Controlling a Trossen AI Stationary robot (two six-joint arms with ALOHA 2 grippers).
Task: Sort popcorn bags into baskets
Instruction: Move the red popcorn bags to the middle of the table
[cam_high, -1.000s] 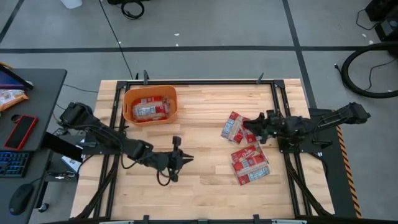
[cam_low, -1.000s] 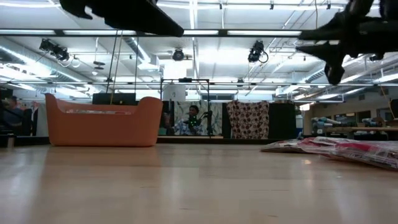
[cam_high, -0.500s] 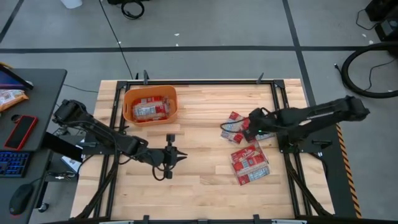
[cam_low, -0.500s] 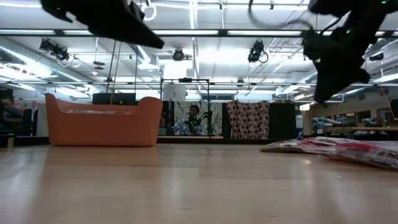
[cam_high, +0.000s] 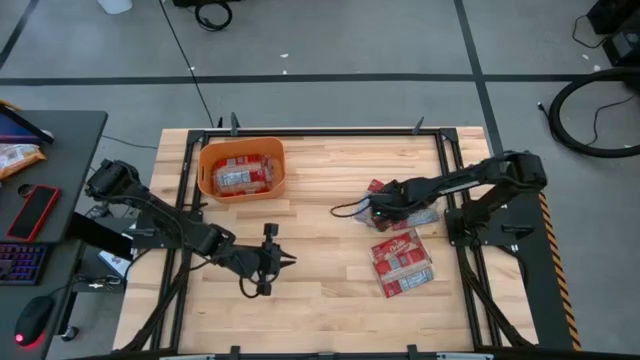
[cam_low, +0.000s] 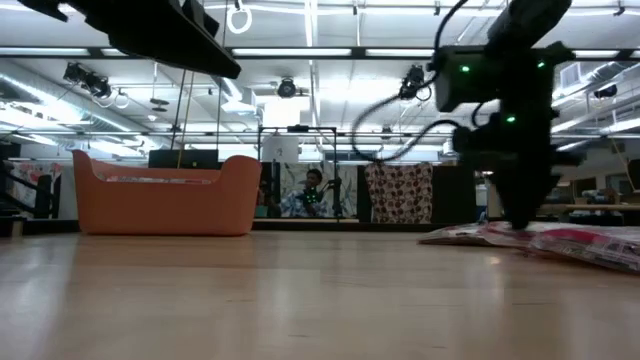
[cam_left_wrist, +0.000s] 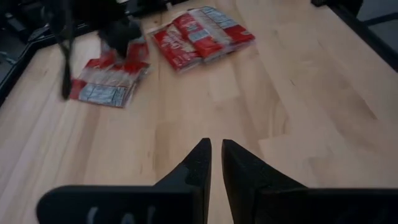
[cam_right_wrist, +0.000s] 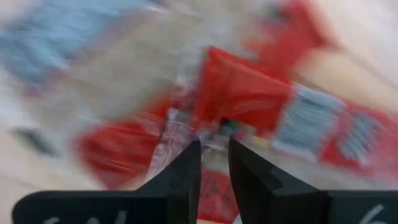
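- Orange plastic rectangular basket (cam_high: 242, 168) with rounded corners and a flared rim stands at the far left part of the pale wooden slatted desk (cam_high: 320, 260); in the low view its tall plain wall (cam_low: 165, 195) rises from the desk's surface.
- Inside the basket lie flat red popcorn bags with grey-white label panels (cam_high: 240, 175), side by side and filling most of its floor.
- Left hand (cam_high: 280, 259) hovers over bare wood near the middle of the desk, nearer the front edge, well apart from the basket and from every packet; in its wrist view the two dark fingers (cam_left_wrist: 202, 163) stand almost together with only a thin slit between them, and nothing is held.
- Right hand (cam_high: 368, 207) reaches in from the right edge and is down on a loose group of red popcorn packets (cam_high: 395, 205) right of centre; these overlap one another, red with pale label strips.
- In the right wrist view the fingers (cam_right_wrist: 186, 168) stand narrowly apart, pointing down at a blurred red packet; whether they are clamped on it I cannot tell.
- In the low view that arm stands upright with green lights lit, its tip meeting the flat heap of packets (cam_low: 560, 240).
- Nearer the front lies a second group of red rectangular packets (cam_high: 402, 262), stacked and slightly fanned, white label panels facing up, apart from both hands.
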